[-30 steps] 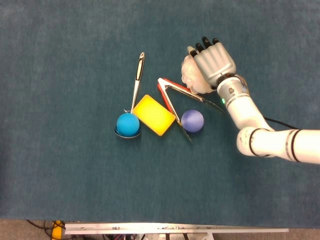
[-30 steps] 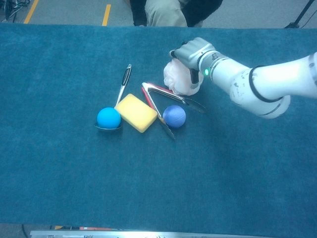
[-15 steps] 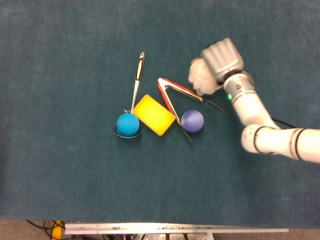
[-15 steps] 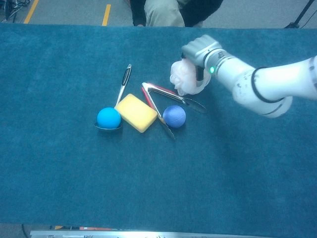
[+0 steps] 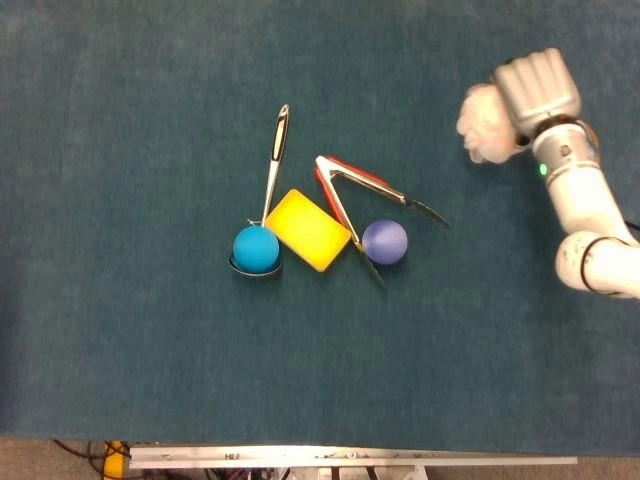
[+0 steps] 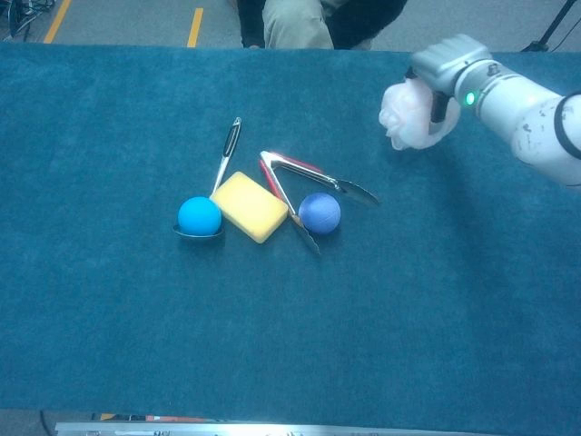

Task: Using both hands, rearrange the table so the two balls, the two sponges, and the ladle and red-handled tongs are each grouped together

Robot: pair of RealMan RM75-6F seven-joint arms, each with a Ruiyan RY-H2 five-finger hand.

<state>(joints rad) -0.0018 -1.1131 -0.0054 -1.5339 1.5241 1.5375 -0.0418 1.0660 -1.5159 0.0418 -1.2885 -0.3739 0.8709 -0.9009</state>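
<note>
**Right hand with white sponge, upper right of frame**

Fingers of my right hand (image 5: 535, 88) are wrapped around a pale, lumpy white sponge (image 5: 483, 125), and the hand holds it clear above the table (image 5: 120, 330) in the upper right of the head view. In the chest view the same hand (image 6: 447, 62) sits at the upper right as well, the sponge (image 6: 406, 116) bulging out below and to the left of it. A green light shows on my wrist just behind the hand. My left hand does not show in either view.

Moving out toward the middle of the frame, well apart from what I carry, the other things lie in 1 cluster on the teal cloth. Nearest to me are the red-handled tongs (image 5: 350, 195), lying open in a V with the hinge end at the upper left and the 2 tips pointing lower right. A purple ball (image 5: 385, 241) rests between those 2 arms, close to the lower one. To its left the yellow sponge (image 5: 306, 229) lies flat, turned like a diamond, its right corner just beside the tongs. Further left a blue ball (image 5: 256, 249) sits in the bowl of the ladle (image 5: 274, 160), whose handle runs up and slightly right, past the upper left edge of the yellow sponge.

At the top edge of the chest view, beyond the table, part of a seated person (image 6: 309, 20) shows.
</note>
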